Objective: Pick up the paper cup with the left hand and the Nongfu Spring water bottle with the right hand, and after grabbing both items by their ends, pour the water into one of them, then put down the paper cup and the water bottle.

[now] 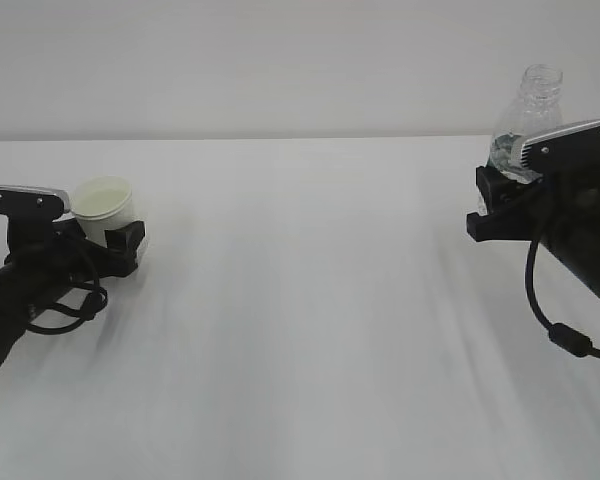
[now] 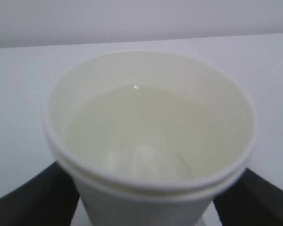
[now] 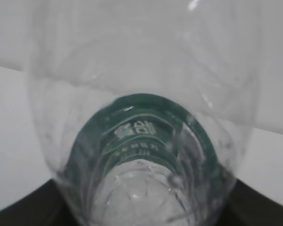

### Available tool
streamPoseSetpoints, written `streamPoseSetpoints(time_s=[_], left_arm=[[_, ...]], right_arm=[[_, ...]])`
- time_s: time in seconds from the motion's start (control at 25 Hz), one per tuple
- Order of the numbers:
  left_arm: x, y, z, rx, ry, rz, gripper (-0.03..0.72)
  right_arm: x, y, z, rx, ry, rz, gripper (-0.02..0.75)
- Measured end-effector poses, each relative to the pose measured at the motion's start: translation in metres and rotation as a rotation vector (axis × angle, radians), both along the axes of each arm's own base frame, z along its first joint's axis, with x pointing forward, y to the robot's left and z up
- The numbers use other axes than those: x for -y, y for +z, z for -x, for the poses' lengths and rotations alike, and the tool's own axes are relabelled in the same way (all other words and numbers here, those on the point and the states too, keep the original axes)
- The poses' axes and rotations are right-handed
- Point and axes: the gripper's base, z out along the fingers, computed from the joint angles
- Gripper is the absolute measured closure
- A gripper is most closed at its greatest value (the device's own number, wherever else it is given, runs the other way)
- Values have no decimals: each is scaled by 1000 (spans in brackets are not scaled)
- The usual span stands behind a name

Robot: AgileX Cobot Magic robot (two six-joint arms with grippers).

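- Standing at the left of the white bench [image 1: 310, 300], the paper cup [image 1: 105, 208] sits upright with its mouth to the ceiling and its long axis vertical; the left wrist view looks down into it and shows clear water [image 2: 132, 127] partway up the cream inside, so the pour looks done and the cup appears set down
- Flanking the cup's lower half, the left hand [image 1: 115, 243] lies low along the bench; its dark fingers [image 2: 33, 197] show either side of the cup's base in the wrist view, spread wide; whether they touch the wall I cannot tell; my guess is it is letting go
- Sitting at the far right, the Nongfu Spring water bottle [image 1: 528, 115] is gripped low on its body by the right hand [image 1: 505, 190], jaws closed about its base end, which fits the task's call to grab each item by an end
- Pointing up, the bottle's open neck leans slightly right, its long axis close to vertical; held so, nothing left inside should spill
- Showing green label print through clear ribbed plastic, the right wrist view looks along the bottle; it seems nearly empty, though I cannot be sure
- Judging by height, the bottle seems off the bench, so putting it down probably remains
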Motion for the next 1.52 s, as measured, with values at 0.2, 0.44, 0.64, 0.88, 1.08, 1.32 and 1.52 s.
streamPoseSetpoints(time_s=[0.2, 0.44, 0.64, 0.88, 1.08, 1.32, 1.52], left_arm=[[-3, 3, 18, -37, 7, -5, 78], [-6, 14, 38, -56, 10, -7, 86], [-8, 27, 54, -57, 11, -7, 94], [-10, 46, 67, -28, 11, -3, 95], [-9, 56, 74, -5, -2, -3, 96], [-8, 70, 75, 39, -15, 0, 100], [-8, 77, 75, 65, -20, 2, 100]], right_arm=[[0, 0, 0, 0, 0, 0, 309], [0, 0, 0, 0, 0, 0, 309], [0, 0, 0, 0, 0, 0, 309], [0, 0, 0, -5, -7, -38, 309], [3, 0, 0, -10, -53, -78, 309], [6, 0, 0, -14, -91, -121, 309], [8, 0, -1, -18, -125, -161, 309]])
